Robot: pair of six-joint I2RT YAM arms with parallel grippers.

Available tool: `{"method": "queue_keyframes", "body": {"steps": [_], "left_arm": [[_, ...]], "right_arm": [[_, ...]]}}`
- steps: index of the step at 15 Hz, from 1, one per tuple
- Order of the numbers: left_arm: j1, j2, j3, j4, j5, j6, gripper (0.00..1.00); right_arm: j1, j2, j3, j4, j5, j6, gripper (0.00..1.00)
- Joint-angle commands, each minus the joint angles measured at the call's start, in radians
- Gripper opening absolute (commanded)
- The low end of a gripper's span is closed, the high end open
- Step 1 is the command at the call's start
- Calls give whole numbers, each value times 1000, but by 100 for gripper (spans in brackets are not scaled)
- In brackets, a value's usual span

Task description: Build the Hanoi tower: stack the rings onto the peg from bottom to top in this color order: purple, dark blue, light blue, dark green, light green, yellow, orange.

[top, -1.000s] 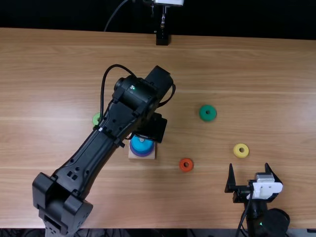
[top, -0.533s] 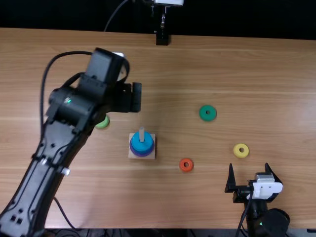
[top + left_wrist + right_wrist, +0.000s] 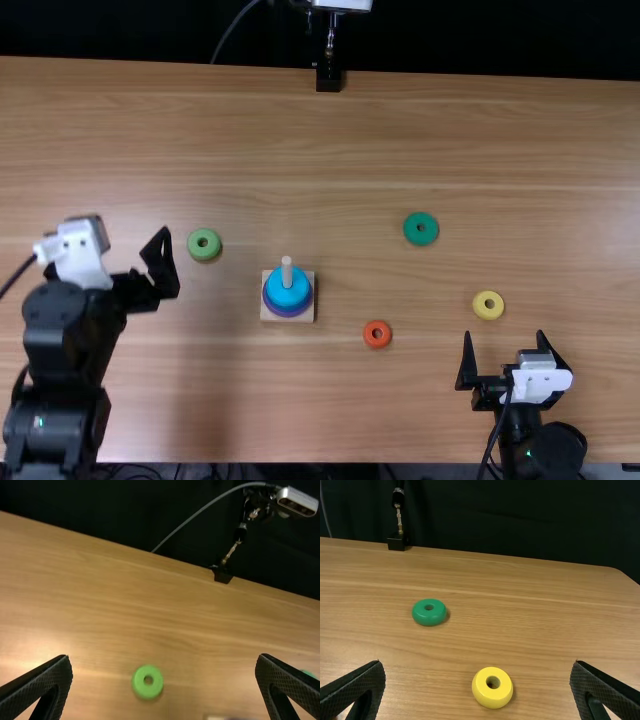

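Spanning the whole scene, tabletop [image 3: 370,140]. Judging the build as partway done, between placements, with dark green due next. Seeing left end effector [image 3: 164,657] released and empty, out to the left of the tower. Seeing right end effector [image 3: 478,662] likewise spread and empty, near the tabletop's near edge. Got the square wooden base [image 3: 268,316] left of middle, with peg [image 3: 287,265] upright and its top exposed. Reading purple ring [image 3: 288,313] low on the peg, under light blue ring [image 3: 288,297]. Can't separate a dark blue ring between them; would check before adding more. Found dark green ring [image 3: 421,237] lying flat, right of the base and farther from the near edge. Would grasp that one next, probably with the right arm given the shorter reach: straddle outer rim, close, lift above peg tip, centre hole over peg, lower, release. Could snag on the tip if off-centre. Found light green ring [image 3: 204,251] flat, left of the base, near the left arm; tempting, but out of turn until dark green is seated. Then take yellow ring [image 3: 488,312], just beyond the right end effector. Finish with orange ring [image 3: 377,341], just right of the base.
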Motion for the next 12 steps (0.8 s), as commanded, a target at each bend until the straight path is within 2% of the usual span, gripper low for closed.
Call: {"method": "queue_keyframes", "body": {"steps": [1, 3, 6, 10, 12], "left_arm": [[31, -122, -127, 32, 41, 1, 100], [40, -304, -296, 36, 30, 5, 100], [31, -484, -465, 32, -75, 33, 100], [11, -603, -614, 40, -78, 49, 100], [8, -676, -657, 40, -62, 64, 100]], "right_arm": [[-8, -12, -51, -76, -10, 0, 100], [-8, -12, -51, -76, -10, 0, 100], [-8, -12, -51, -76, -10, 0, 100], [-8, -12, -51, -76, -10, 0, 100], [-8, -12, -51, -76, -10, 0, 100]]}}
